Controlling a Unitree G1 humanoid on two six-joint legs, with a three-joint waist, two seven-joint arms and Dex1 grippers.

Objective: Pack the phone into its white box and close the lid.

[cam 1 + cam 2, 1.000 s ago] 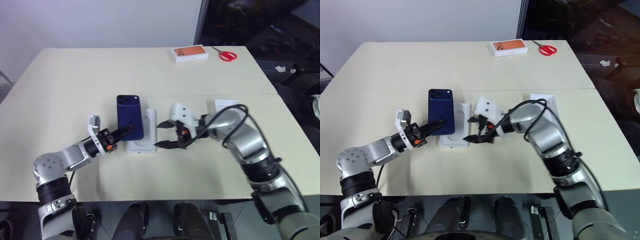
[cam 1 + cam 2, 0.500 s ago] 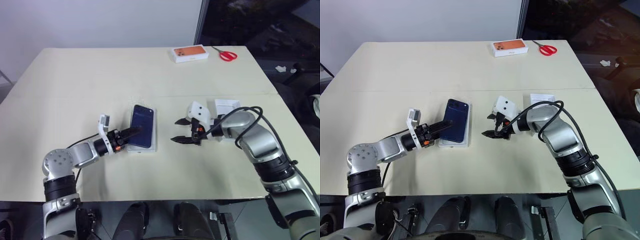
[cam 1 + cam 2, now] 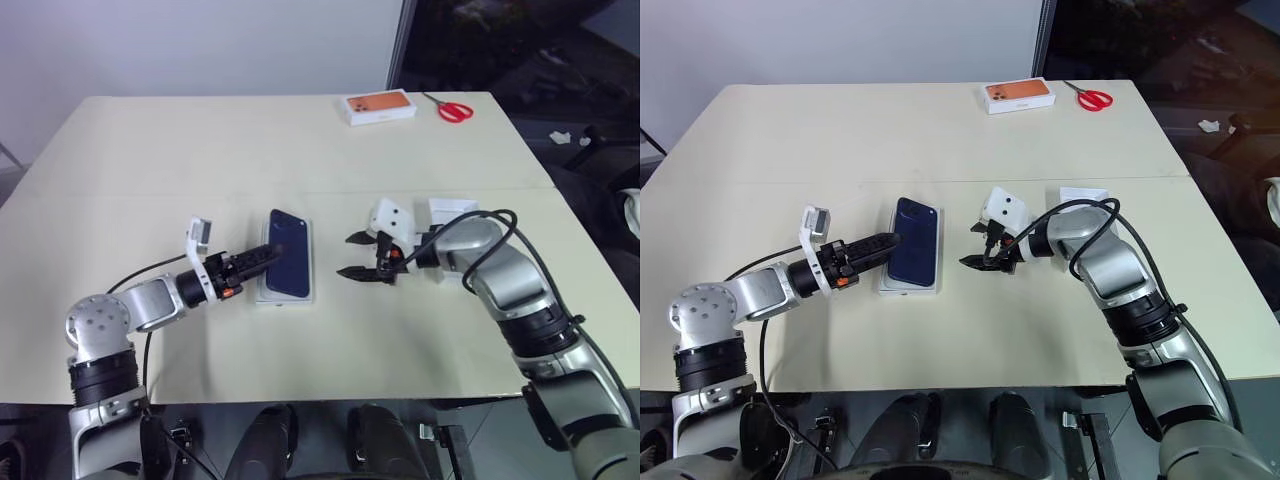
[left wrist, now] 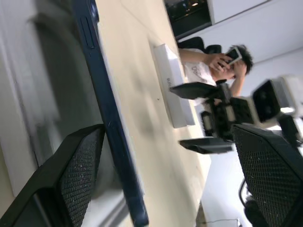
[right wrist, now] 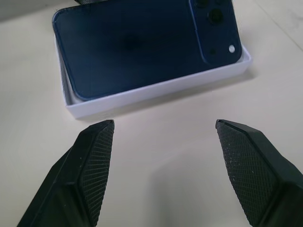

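Beige table (image 3: 150,150), white wall (image 3: 200,45)

A white box with orange print (image 3: 381,106) is being shown lying at the far edge of the cream table (image 3: 150,150). Red-handled scissors (image 3: 452,109) are being seen just beside it.

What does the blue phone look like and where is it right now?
The phone is slim, dark navy and shiny, with a square camera cluster at one corner. It lies back up in the white box on the table, tilted, one long edge riding over the box's wall. The left hand is open beside it, not gripping.
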